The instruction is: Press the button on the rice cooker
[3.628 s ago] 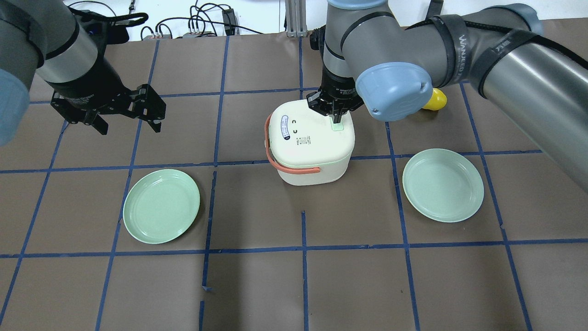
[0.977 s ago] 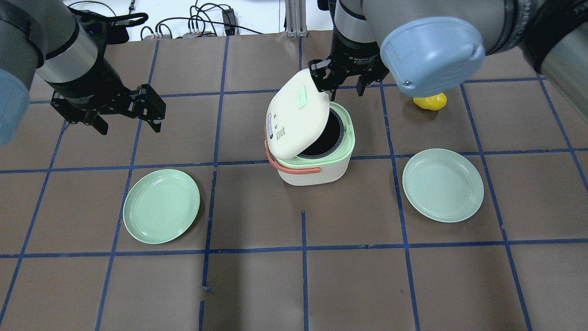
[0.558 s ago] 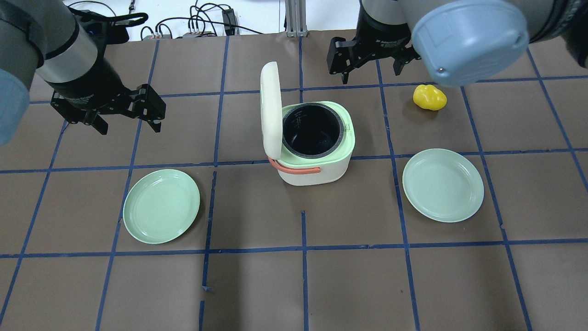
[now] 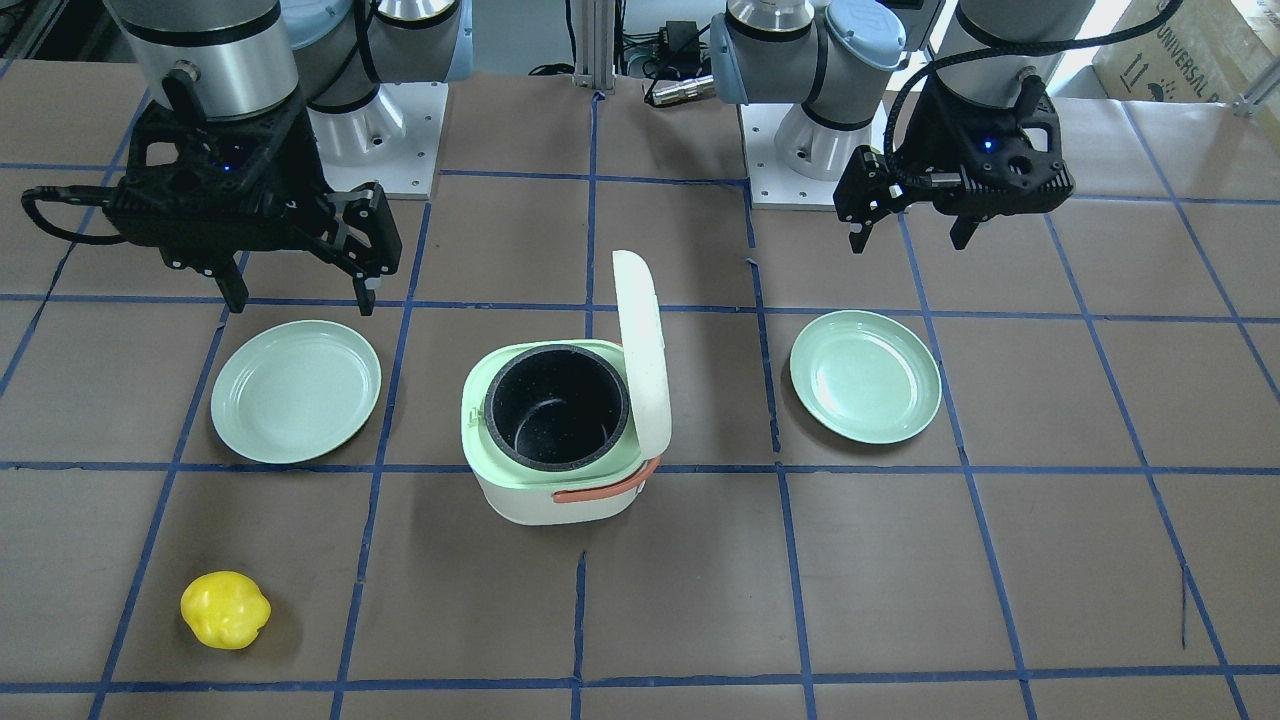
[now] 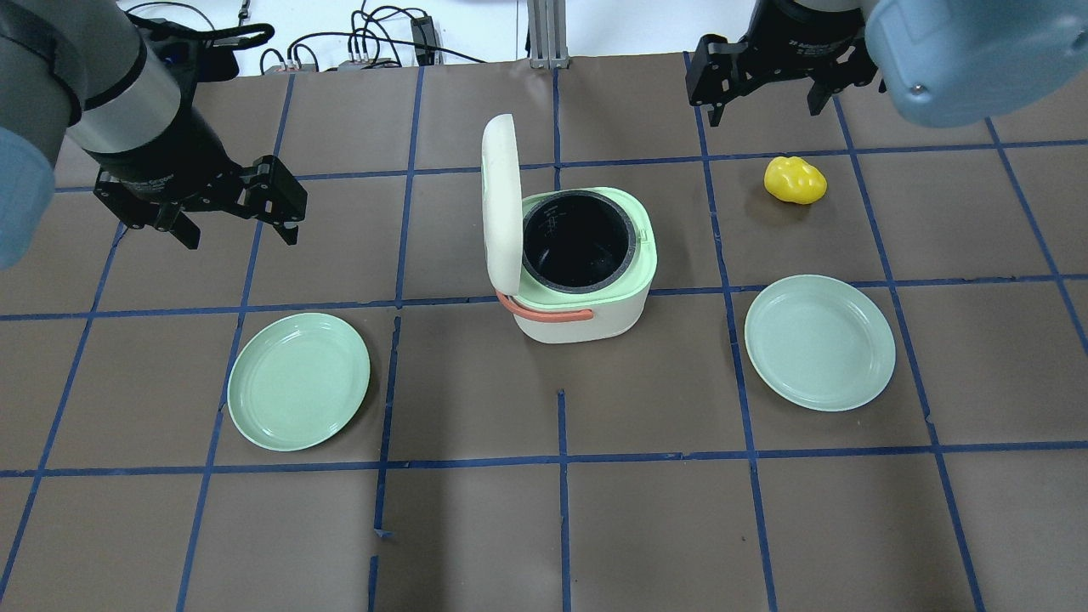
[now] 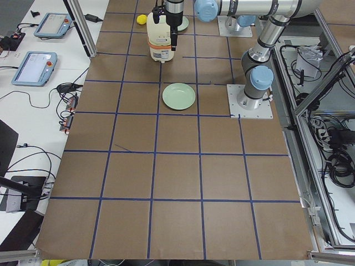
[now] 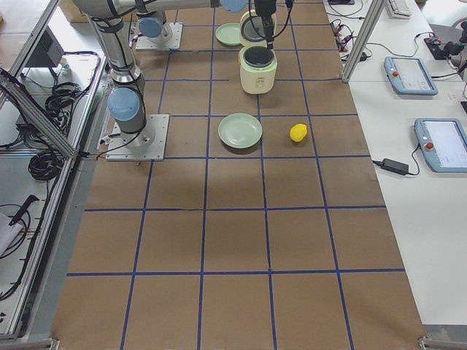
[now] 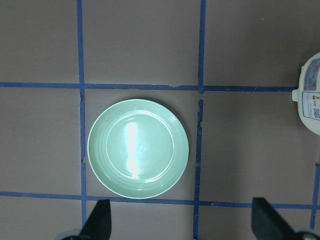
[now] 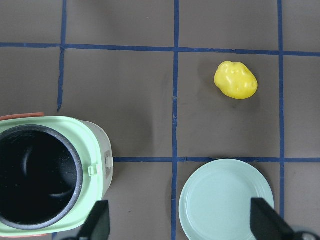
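The white rice cooker (image 5: 595,319) stands mid-table with its lid (image 5: 500,204) swung upright on its left side, which bares the pale green rim and the black inner pot (image 5: 578,242). The orange strap handle (image 5: 544,313) hangs at its front. The lid shows edge-on, so its button is hidden. It also shows in the front view (image 4: 530,500) and the right wrist view (image 9: 97,145). My right gripper (image 5: 765,106) is open and empty, high and off to the far right of the cooker. My left gripper (image 5: 238,234) is open and empty, well to the left.
Two pale green plates lie on the table, one front left (image 5: 297,381) and one front right (image 5: 818,342). A yellow lumpy object (image 5: 795,180) lies to the right of the cooker, below my right gripper. Cables run along the far edge.
My right gripper, earlier shut on the lid's button, has lifted, opened and moved away to the far right. The lid has swung up to upright. The left arm has not moved.
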{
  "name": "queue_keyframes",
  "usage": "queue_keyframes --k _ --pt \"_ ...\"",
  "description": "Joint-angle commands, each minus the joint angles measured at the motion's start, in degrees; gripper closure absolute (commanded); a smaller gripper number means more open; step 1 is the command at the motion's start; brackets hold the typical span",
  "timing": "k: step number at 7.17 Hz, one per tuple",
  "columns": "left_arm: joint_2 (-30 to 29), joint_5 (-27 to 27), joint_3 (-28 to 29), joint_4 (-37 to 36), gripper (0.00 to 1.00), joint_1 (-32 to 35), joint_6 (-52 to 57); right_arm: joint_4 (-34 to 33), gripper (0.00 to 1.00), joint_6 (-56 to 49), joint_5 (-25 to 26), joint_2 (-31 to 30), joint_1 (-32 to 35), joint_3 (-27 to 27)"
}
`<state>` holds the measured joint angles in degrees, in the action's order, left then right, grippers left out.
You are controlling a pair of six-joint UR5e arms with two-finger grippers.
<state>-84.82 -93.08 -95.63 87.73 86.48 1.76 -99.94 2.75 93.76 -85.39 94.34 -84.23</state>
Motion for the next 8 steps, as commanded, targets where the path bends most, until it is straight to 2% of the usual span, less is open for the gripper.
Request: queue_keyframes --k 1,3,8 --pt "0.0 0.0 0.0 -0.02 0.0 0.0 0.0 0.18 0.0 -2.38 -0.6 0.05 -3.88 -0.93" --pt "0.0 0.0 0.0 0.07 0.0 0.0 0.0 -0.87 0.0 -2.49 -0.77 -0.47 -4.6 -4.78" --pt "0.0 0.0 0.0 -0.02 0.0 0.0 0.0 -0.96 0.0 -2.49 -0.78 -1.0 -4.95 -5.33"
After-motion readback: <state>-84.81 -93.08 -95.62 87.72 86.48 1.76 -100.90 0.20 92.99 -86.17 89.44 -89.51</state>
